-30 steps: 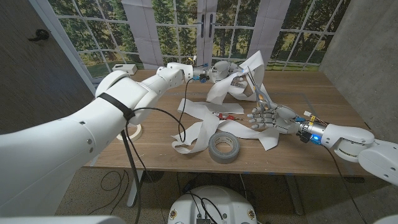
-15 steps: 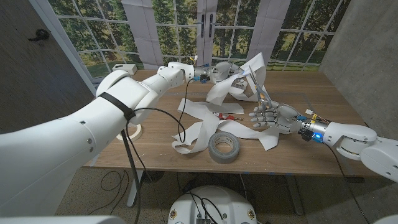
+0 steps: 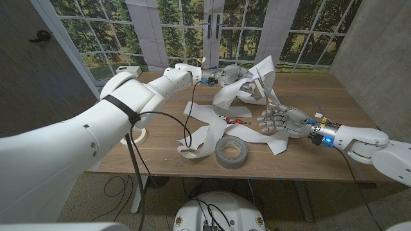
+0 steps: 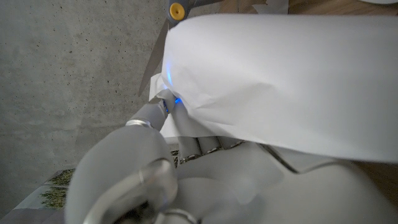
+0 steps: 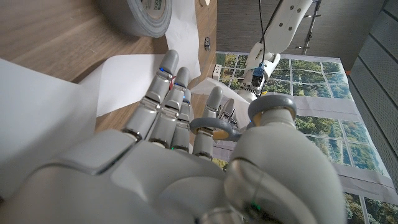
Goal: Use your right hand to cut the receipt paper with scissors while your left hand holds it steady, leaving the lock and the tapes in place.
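A long white receipt paper (image 3: 209, 115) loops over the table's middle, and one end is lifted at the back. My left hand (image 3: 226, 75) grips that raised end far across the table; the paper (image 4: 280, 74) drapes over it in the left wrist view. My right hand (image 3: 277, 120) stands at the right of the paper and holds the scissors (image 3: 266, 93), blades pointing up toward the lifted strip. A handle ring (image 5: 208, 127) sits around its fingers. The scissors' yellow pivot (image 4: 177, 10) is beside the paper's edge. Whether the blades touch the paper I cannot tell.
A grey tape roll (image 3: 231, 152) lies near the front edge on the paper's tail, close to my right hand (image 5: 186, 162). A pale tape roll (image 3: 138, 136) sits left, partly behind my left arm. A small red-and-dark item (image 3: 228, 120) lies on the paper.
My right hand with the scissors has shifted slightly right and toward the raised strip. The left hand keeps the paper up in the same place.
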### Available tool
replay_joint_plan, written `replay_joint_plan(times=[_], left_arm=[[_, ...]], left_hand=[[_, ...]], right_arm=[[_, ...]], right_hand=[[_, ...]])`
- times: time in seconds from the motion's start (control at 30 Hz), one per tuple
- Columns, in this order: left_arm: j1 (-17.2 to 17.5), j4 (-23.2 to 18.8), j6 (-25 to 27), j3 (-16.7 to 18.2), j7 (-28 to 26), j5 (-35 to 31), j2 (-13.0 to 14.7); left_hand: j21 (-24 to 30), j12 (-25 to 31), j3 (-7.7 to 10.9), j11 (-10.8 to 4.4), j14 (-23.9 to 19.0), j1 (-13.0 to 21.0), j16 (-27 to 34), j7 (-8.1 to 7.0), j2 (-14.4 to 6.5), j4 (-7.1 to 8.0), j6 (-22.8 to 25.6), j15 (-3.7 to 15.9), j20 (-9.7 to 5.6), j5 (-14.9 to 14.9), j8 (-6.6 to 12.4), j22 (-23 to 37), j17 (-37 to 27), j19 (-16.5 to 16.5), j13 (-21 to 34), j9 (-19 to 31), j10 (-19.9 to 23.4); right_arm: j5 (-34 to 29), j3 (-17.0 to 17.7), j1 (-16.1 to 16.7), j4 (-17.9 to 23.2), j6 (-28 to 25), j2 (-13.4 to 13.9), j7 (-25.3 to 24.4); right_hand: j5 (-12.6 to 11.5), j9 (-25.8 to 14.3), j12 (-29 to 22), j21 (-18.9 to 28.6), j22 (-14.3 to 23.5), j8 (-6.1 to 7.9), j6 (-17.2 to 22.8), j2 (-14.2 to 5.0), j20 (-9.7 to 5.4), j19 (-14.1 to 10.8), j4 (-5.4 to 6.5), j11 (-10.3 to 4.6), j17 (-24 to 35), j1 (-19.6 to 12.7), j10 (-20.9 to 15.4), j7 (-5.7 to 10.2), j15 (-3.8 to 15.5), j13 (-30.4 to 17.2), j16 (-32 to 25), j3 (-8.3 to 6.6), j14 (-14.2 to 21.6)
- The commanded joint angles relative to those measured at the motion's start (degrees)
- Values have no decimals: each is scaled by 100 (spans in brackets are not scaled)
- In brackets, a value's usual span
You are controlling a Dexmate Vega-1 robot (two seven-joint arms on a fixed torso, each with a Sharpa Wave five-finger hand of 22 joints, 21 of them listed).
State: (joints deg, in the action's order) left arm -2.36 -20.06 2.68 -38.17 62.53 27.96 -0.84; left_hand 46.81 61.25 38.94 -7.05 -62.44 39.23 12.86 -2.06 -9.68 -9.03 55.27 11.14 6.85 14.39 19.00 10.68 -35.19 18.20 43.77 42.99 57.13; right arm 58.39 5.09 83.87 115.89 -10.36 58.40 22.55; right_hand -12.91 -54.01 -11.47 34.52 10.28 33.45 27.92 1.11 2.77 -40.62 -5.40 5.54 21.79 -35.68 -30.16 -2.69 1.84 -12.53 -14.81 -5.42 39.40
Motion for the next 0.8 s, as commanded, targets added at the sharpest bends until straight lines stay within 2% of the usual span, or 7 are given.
replay_joint_plan(times=[0.03, 0.17, 0.3, 0.8], left_arm=[[-39, -2, -2, -110, -31, -69, -25], [-40, -15, -2, -153, -55, -91, -62], [40, -231, 96, -181, -3, -92, 3], [-20, -18, 8, -233, 120, -104, -79]], left_hand=[[-7, 29, 46, 1, -20, 26, -5, 377, -26, 9, 563, 98, 4, -21, 985, 6, -11, -16, -2, 261, -42], [-7, 38, 45, -4, -17, 32, -4, 376, -29, 6, 560, 90, 4, -27, 981, 6, -20, -17, -11, 266, -46], [-7, 49, 48, -8, -18, 33, -10, 386, -30, 6, 565, 90, 4, -30, 979, 6, -15, -18, -11, 265, -46], [-6, 92, 47, -3, -20, 40, -21, 385, -27, 3, 567, 92, 8, -47, 963, 6, -12, -18, -19, 269, -57]], right_arm=[[-26, -40, 3, -22, -7, 28, -20], [1, 28, 28, -18, -42, 50, -48], [-2, 27, 5, -29, -59, 59, -41], [12, 65, 40, -50, 38, -26, 45]], right_hand=[[8, -8, -33, -12, 6, -43, -25, -57, 42, -16, -22, 55, 7, -1, -8, -292, -10, -6, -9, 27, -18], [7, -5, -34, -17, 6, -49, -25, -61, 44, -18, -22, 55, 6, -1, -8, -290, -18, -6, -10, 27, -18], [8, -5, -36, -23, 6, -52, -19, -56, 48, -18, -22, 60, 4, 1, -9, -286, -17, -6, -12, 31, -13], [6, -11, -43, -50, 7, -75, -18, -70, 47, -26, -31, 51, -1, -16, -12, -289, -17, -4, -14, 30, -21]])
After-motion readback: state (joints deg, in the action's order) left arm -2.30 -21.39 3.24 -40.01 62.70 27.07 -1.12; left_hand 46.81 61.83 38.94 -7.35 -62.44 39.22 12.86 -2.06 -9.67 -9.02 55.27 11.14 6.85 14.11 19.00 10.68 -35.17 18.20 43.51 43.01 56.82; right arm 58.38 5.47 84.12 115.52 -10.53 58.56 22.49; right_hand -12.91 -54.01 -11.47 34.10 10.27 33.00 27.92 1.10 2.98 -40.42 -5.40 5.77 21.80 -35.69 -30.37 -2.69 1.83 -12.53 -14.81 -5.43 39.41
